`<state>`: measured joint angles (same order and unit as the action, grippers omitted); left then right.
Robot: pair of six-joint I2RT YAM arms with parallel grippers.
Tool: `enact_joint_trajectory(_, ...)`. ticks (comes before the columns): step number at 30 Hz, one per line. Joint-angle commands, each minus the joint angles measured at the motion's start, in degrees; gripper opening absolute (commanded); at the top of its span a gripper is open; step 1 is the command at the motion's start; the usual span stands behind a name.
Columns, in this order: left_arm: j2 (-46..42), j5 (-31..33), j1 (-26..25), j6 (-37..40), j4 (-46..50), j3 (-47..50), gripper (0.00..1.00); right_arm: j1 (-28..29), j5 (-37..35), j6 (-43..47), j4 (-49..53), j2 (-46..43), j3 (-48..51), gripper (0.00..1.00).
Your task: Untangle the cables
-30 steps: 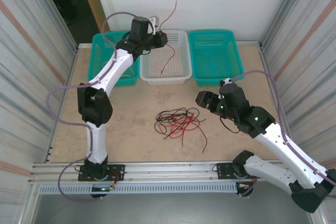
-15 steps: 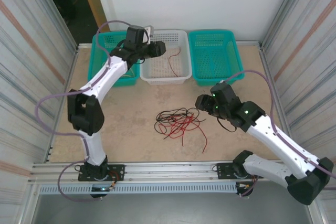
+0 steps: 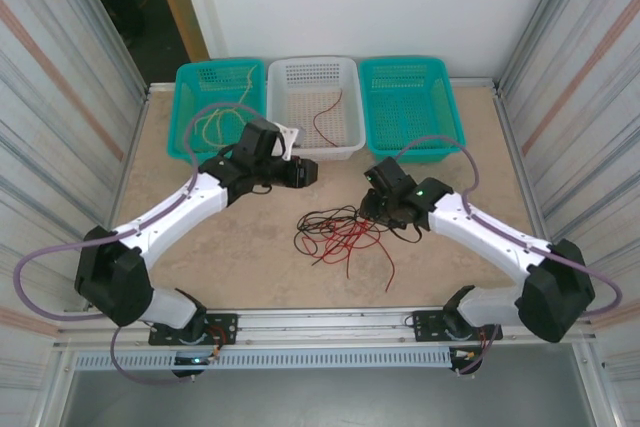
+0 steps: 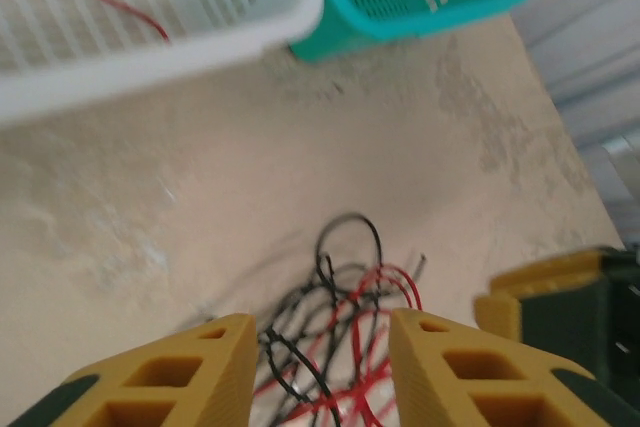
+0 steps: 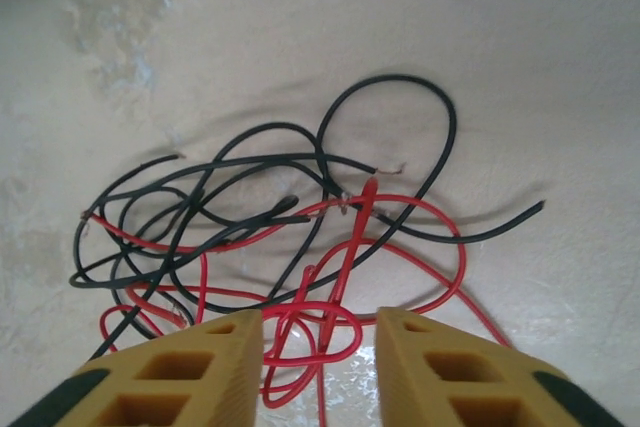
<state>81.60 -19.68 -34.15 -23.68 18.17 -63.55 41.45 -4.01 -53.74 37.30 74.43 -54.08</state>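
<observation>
Red cable (image 3: 327,117) now in white basket (image 3: 312,152); left fingers (image 4: 160,377), right fingers (image 5: 190,367) parted, gripping nothing, back over tangle (image 3: 340,232). More to separate.

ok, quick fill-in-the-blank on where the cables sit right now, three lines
1. The cable in the white basket is ___.
2. The yellow cable lies in the ___ teal basket.
3. The tangle on the table mixes red cables with ___ ones.

Missing words: red; left; black.
</observation>
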Motion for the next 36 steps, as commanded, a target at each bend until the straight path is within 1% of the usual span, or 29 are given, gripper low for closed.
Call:
enact_joint_trajectory(1,-0.9,-6.0,-0.4,-2.6,-1.3,2.3,0.36,1.6,0.5,-2.2,-1.0,3.3,0.9,0.30)
enact_joint_trajectory(4,-0.5,-8.2,-1.1,-2.7,-2.3,3.2,0.36,2.3,0.5,-2.9,-1.2,5.2,1.0,0.28)
enact_joint_trajectory(6,0.3,-8.0,-1.9,-2.3,-1.9,3.0,0.36,2.6,0.2,-3.3,-0.8,5.9,0.9,0.28)
enact_joint_trajectory(10,3.7,-6.7,-4.4,0.1,1.9,0.5,0.37,2.5,-1.8,-4.1,1.9,7.2,0.3,0.30)
enact_joint_trajectory(15,5.1,-6.1,-6.2,0.4,2.2,0.0,0.39,2.5,-1.3,-4.8,2.4,8.9,0.5,0.27)
enact_joint_trajectory(18,6.0,-6.2,-6.6,0.3,2.1,0.1,0.40,2.8,-0.9,-5.1,1.7,9.2,0.9,0.23)
enact_joint_trajectory(25,7.6,-6.4,-6.8,-0.1,2.3,-0.2,0.41,3.2,-0.8,-3.8,1.5,8.2,-0.6,0.01)
enact_joint_trajectory(29,8.1,-6.6,-6.8,0.1,2.4,-0.6,0.41,3.6,-2.2,-2.3,3.1,5.0,-2.8,0.00)
enact_joint_trajectory(31,8.3,-6.6,-6.9,0.2,2.5,-0.7,0.41,3.7,-1.5,-0.8,2.6,2.7,-3.6,0.00)
enact_joint_trajectory(32,8.4,-6.7,-7.0,0.2,2.5,-0.8,0.41,3.7,-1.1,-0.1,2.3,2.0,-3.9,0.00)
enact_joint_trajectory(33,8.6,-6.8,-7.0,0.2,2.5,-0.8,0.41,3.7,-1.2,0.3,2.9,1.4,-4.4,0.07)
enact_joint_trajectory(36,8.9,-6.9,-7.2,0.3,2.6,-1.0,0.40,2.6,-3.3,0.1,6.8,1.4,-6.4,0.42)
